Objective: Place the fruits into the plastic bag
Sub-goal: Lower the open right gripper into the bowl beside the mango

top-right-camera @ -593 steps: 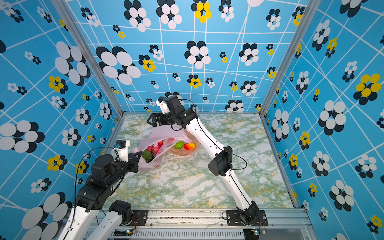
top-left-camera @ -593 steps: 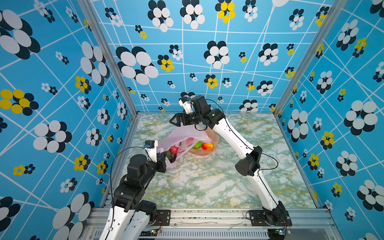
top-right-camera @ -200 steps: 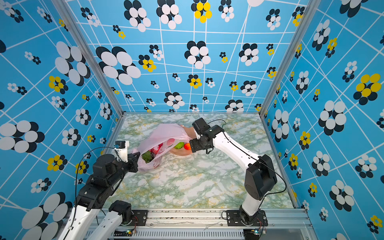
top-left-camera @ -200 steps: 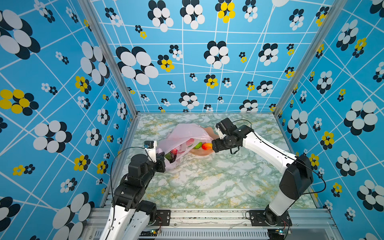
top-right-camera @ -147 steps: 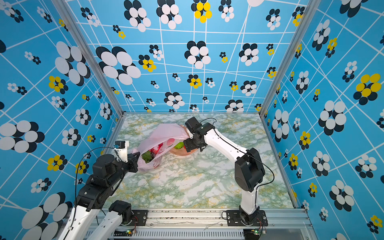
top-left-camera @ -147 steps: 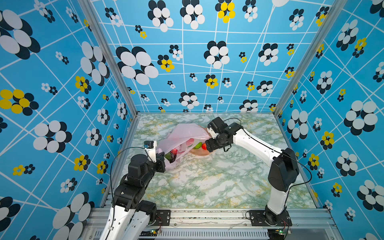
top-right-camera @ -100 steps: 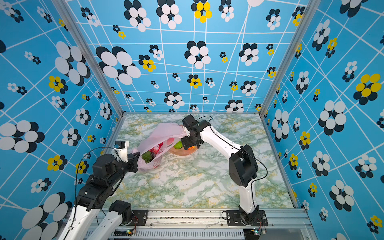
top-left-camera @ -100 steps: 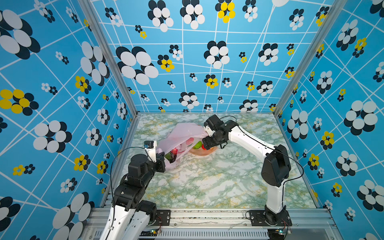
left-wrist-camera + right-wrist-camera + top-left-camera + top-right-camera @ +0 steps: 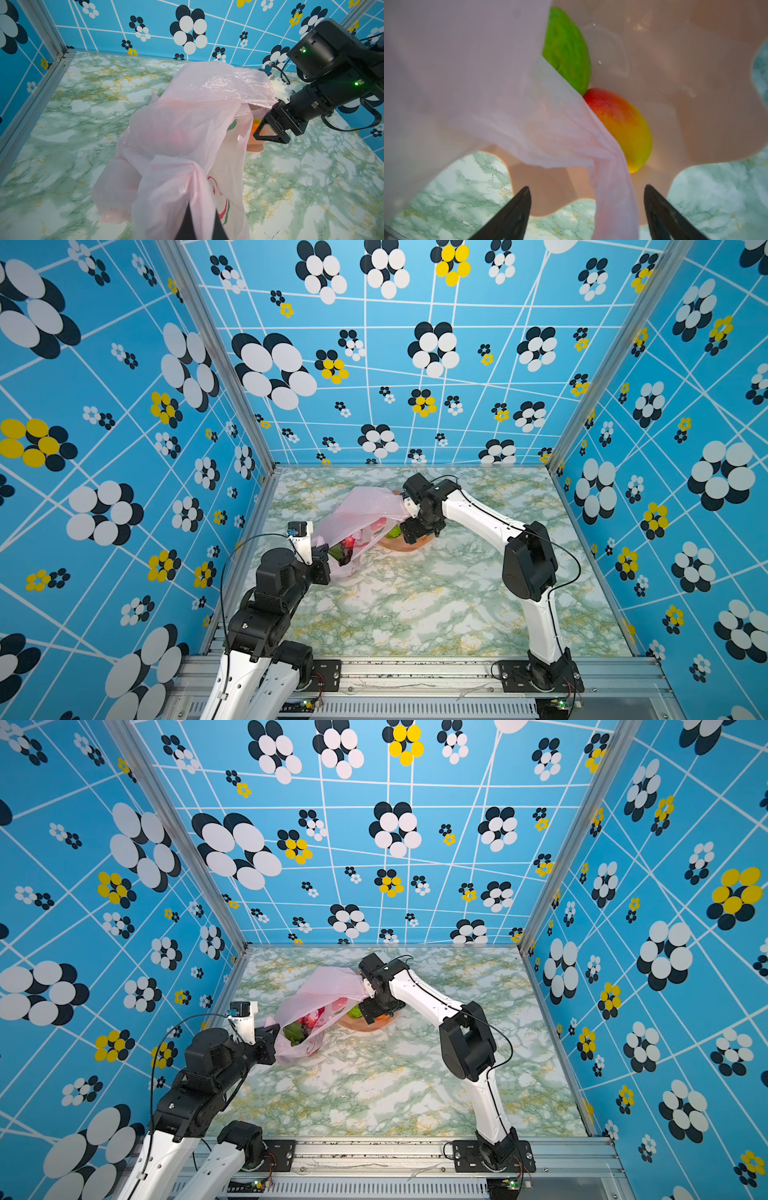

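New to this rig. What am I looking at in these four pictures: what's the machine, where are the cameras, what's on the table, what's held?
Two robot arms, left and right, stand at the near edge of the table. Each ends in a two-finger gripper. Two pictures come from a paired overhead camera and look nearly identical. The other two come from a camera on each arm's wrist.

On the table lie a thin pink bag and a peach bowl. The left gripper is shut on the bag's edge, holding its mouth up. Fruits already inside show in a top view.

The right gripper is open and holds nothing. It hovers above the bowl, with a strip of bag hanging between its jaws. The bowl holds a green fruit and a mango, touching each other.
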